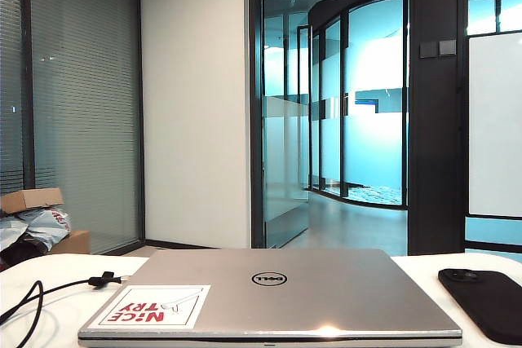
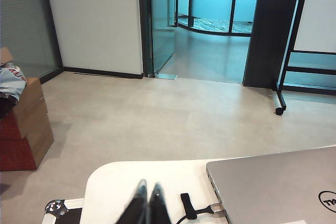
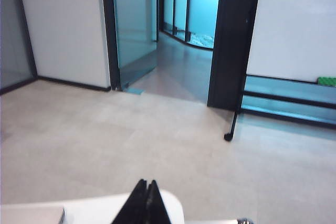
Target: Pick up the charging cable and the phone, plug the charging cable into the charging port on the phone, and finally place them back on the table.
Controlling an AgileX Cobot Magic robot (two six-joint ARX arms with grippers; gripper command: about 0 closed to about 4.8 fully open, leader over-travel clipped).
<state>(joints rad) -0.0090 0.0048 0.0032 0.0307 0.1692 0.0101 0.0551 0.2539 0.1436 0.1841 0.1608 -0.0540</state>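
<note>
While both hands are pinched shut and empty, left hand over the desk corner and right hand over the far corner, open first. Charging cable lies just beside left hand; phone below right. Laptop between; desk edges close.

phone cut off at right edge, charging cable runs off left, laptop front cropped
</note>
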